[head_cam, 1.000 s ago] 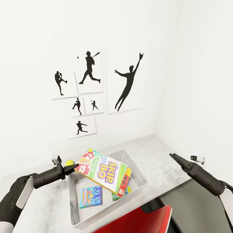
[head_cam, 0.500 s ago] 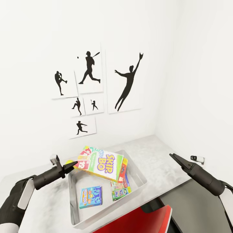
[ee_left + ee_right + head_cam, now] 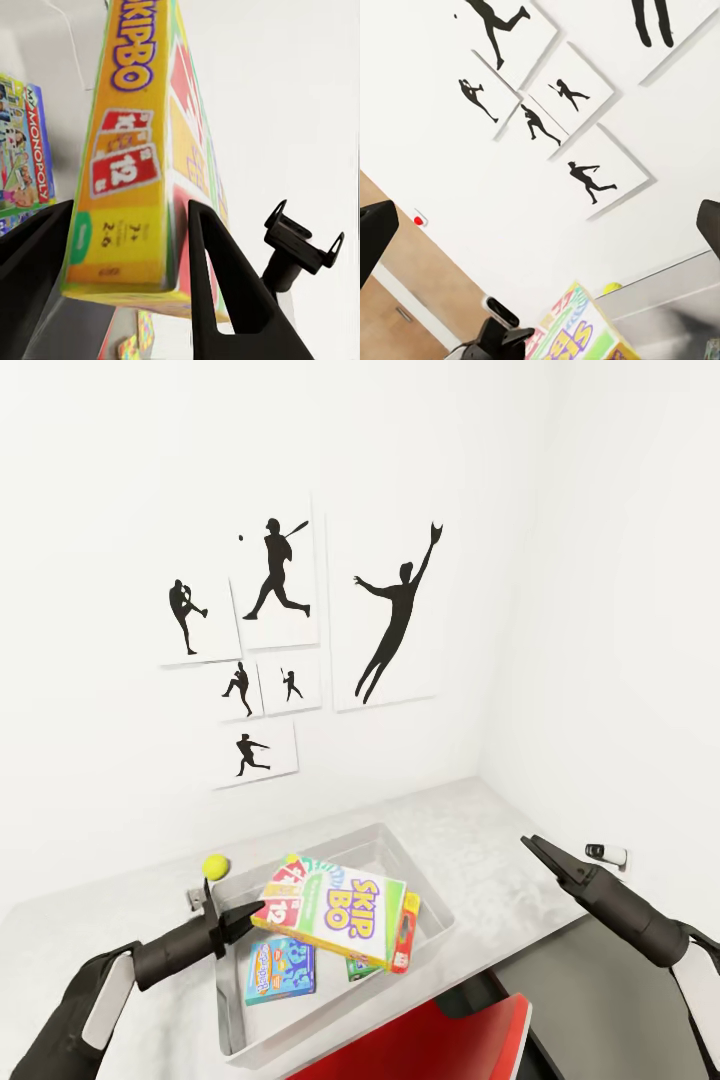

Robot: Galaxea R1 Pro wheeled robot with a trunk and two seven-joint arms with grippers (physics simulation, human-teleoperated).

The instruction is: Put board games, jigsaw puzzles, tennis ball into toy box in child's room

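While clamped at one end by the left gripper (image 3: pixel 245 917), Skip-Bo board game (image 3: pixel 340 913) hangs tilted over the toy box (image 3: pixel 425 895) for lowering; right gripper (image 3: pixel 537 849) spread, unladen, beside the box.

Left arm (image 3: pixel 95 1000): black matte forearm, tapered cyl., white/lt grey shell panel on upper section, dark elbow joint.
Left gripper (image 3: pixel 245 916): black, 2 long wedge fingers (image 3: pixel 225 300), flat-sided, pointed tips; small grey bracket w/ black clip on wrist.
Right arm (image 3: pixel 650 930): black tapered forearm, ring seam near wrist, white shell at upper end.
Right gripper (image 3: pixel 530 845): black, slim pointed fingers. No visible cables, screws or markings.
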